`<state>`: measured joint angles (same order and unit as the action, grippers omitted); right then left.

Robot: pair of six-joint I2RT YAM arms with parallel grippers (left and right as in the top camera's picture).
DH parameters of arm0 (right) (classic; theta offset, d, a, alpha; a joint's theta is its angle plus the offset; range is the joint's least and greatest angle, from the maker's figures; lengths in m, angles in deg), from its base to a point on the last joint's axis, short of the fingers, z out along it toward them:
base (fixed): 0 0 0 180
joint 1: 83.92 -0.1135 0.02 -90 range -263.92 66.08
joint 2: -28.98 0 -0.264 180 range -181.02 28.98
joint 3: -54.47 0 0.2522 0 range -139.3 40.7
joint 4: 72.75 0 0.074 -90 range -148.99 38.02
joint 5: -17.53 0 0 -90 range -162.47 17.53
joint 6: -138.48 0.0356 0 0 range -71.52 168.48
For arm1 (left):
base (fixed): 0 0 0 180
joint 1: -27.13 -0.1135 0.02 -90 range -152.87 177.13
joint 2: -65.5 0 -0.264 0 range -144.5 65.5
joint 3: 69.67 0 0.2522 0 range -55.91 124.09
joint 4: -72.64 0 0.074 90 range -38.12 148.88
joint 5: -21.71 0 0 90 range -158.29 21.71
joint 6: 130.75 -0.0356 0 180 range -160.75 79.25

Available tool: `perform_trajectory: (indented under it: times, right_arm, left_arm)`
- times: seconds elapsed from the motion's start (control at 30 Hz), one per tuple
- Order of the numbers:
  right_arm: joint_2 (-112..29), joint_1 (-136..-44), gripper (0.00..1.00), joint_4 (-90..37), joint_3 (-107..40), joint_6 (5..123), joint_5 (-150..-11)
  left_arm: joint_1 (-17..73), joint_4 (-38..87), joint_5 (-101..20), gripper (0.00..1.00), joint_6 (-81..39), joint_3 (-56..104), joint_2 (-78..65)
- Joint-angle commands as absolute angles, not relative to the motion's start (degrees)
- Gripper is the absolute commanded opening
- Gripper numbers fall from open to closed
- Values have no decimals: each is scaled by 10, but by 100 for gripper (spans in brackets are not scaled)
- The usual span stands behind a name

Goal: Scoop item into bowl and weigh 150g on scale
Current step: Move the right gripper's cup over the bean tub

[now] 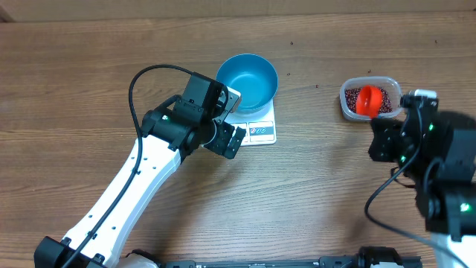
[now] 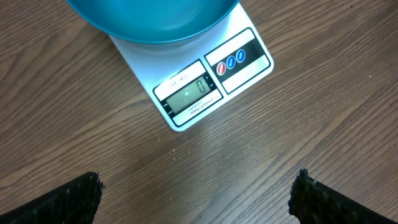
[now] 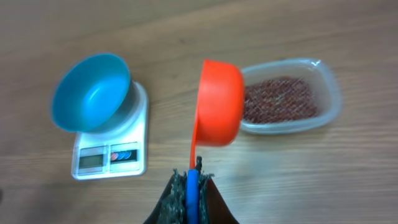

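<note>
Right gripper clenched on scoop handle, scoop tipped on edge at tub; left gripper spread wide, empty, near scale. Risk: beans spill on table crossing to bowl if scoop tilts (bowl empty, on scale). Beans: tiny, dark red-brown, loose heap in tub.

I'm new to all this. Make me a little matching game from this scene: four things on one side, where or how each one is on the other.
Things:
1. blue bowl
2. red scoop
3. beans
4. left gripper

Places or states:
A. in the clear tub
B. on the scale
C. clamped in the right gripper
D. open, holding nothing

Pairs: 1-B, 2-C, 3-A, 4-D
</note>
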<state>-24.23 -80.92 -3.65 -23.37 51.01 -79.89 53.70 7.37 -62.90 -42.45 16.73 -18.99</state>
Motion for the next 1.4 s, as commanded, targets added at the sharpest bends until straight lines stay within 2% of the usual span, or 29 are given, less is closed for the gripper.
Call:
perform_trajectory:
  times: [0.0, 0.27, 0.37, 0.63, 0.83, 1.03, 1.2, 1.37]
  right_arm:
    - [-334, -807, 3, -9, -311, 448, -699]
    - [-515, -807, 3, -53, -358, 354, -623]
    - [-582, -807, 3, -94, -358, 344, -538]
    - [-636, -807, 3, -136, -358, 276, -526]
    - [-674, -807, 3, -133, -358, 274, -526]
    - [-717, -807, 3, -131, -358, 274, -565]
    - [-722, -807, 3, -119, -358, 274, -678]
    - [-722, -806, 4, -104, -358, 274, -727]
  left_arm:
    - [534, 75, -623, 100, -429, 169, -177]
    - [534, 75, -623, 100, -429, 169, -177]
    - [534, 75, -623, 100, -429, 169, -177]
    - [534, 75, -623, 100, -429, 169, -177]
    - [534, 75, -623, 100, -429, 169, -177]
    - [534, 75, -623, 100, -429, 169, -177]
    - [534, 75, -623, 100, -429, 169, -177]
    - [534, 75, -623, 100, -429, 169, -177]
